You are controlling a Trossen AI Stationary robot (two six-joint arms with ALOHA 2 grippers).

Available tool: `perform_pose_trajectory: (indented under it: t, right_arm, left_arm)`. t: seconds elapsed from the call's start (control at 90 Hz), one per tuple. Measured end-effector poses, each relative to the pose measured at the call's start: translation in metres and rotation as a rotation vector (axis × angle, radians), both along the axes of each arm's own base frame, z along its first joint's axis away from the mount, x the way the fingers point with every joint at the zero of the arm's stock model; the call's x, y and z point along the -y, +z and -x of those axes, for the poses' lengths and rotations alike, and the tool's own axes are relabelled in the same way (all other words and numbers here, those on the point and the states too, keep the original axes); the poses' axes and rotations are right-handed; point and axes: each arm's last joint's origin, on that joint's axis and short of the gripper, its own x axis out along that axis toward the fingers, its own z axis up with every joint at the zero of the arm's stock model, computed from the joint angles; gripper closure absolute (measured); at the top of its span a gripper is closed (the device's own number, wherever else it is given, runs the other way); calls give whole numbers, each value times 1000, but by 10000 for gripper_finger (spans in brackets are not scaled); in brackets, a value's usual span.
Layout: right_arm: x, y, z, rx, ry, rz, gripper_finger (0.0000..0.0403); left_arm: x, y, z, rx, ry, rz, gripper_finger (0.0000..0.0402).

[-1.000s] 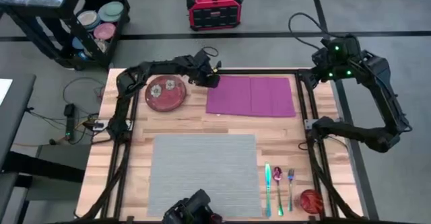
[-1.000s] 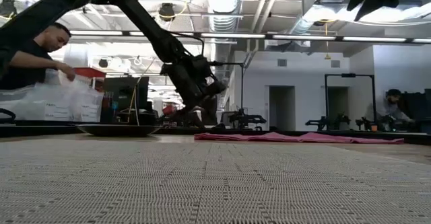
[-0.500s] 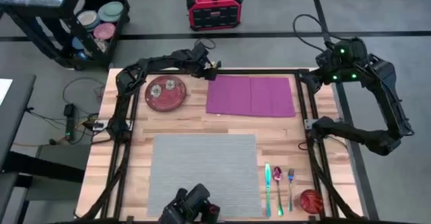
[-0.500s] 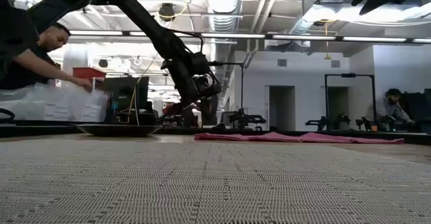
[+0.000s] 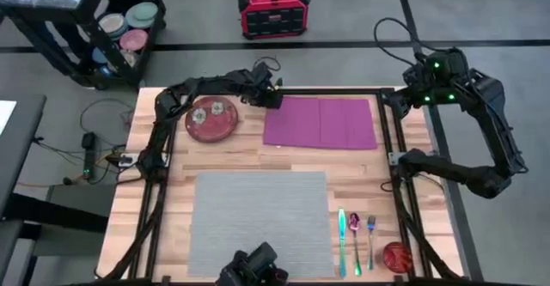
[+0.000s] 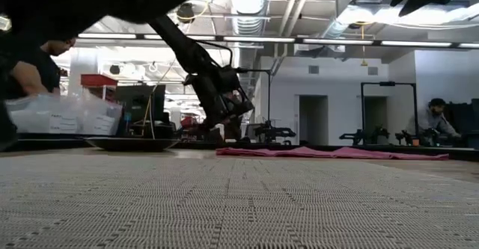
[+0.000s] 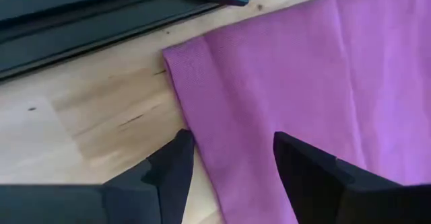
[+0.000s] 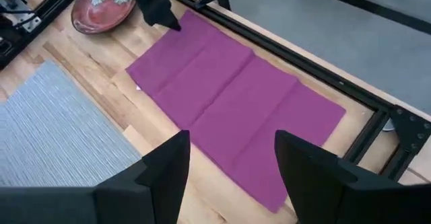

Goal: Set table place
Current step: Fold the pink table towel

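Purple cloth napkin lies flat at the far side of the wooden bench, its far-left corner under the left hand, which hovers there with fingers parted wide around the cloth's edge, holding nothing. Only the wrist view shows that gap; from table height the hand is a dark silhouette. The right hand hangs high off the far-right corner, fingers spread and empty. Grey placemat sits bare at the near middle, its near edge partly hidden by a black arm part. Cutlery beside it is a knife, a spoon and a fork.
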Motion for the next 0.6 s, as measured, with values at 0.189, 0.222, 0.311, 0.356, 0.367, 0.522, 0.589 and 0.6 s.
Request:
perform_pose_trajectory:
  t: [0.189,0.222,0.311,0.356,0.367,0.522,0.589,0.6]
  right_arm:
    - [0,0,0,5,-8,-7,198]
    - [0,0,0,8,-13,-10,198]
    - [0,0,0,10,-14,-9,198]
    - [0,0,0,11,-13,-7,198]
    - [0,0,0,12,-13,-6,198]
    - [0,0,0,12,-15,-6,198]
    - [0,0,0,13,-16,-8,198]
    - [0,0,0,13,-16,-7,198]
  left_arm:
    - [-6,-2,5,15,88,48,310]
    - [-6,-2,4,27,82,54,339]
    - [-7,-3,0,71,55,37,388]
    - [-5,-2,-2,75,48,36,390]
    - [-5,-2,-2,75,48,39,390]
    - [-4,-3,-1,56,70,52,401]
    - [-4,-1,1,48,75,53,401]
    - [-3,0,1,47,75,53,401]
